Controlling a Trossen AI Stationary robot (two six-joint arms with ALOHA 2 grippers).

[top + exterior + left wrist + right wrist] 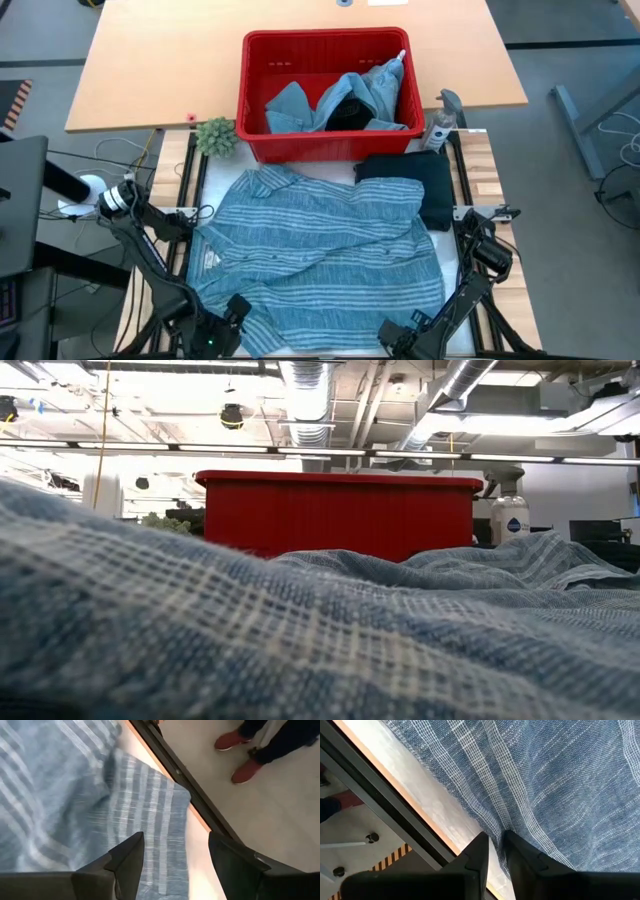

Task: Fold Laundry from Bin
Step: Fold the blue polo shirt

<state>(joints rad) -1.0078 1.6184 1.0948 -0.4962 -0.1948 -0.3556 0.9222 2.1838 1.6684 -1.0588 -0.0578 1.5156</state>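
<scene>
The striped shirt [315, 255] lies spread flat across the near part of the table [130, 80], collar end toward the left and hem toward the right. The left gripper [228, 318] sits at the near left corner of the shirt; in the left wrist view its jaws stand wide apart over the end of a sleeve, with the cloth lying flat beneath and nothing clamped between them. The right gripper [405, 335] sits at the right part of the shirt's near side edge; in the right wrist view its jaws stand narrow, with a small ridge of the striped cloth [560, 795] rising into the slim gap between the fingers [477, 852], and whether they pinch it cannot be told. The red bin stands behind the shirt at the middle of the table and holds light blue denim [375, 90] heaped around a black piece [348, 108]. A folded black garment [410, 180] lies just beside the bin's front right corner, touching the far right part of the shirt. A small green plant [215, 135] stands by the bin's front left corner, and a spray bottle [440, 125] by its right side. Beyond the table edge, a person's red shoes [235, 755] show on the floor.
</scene>
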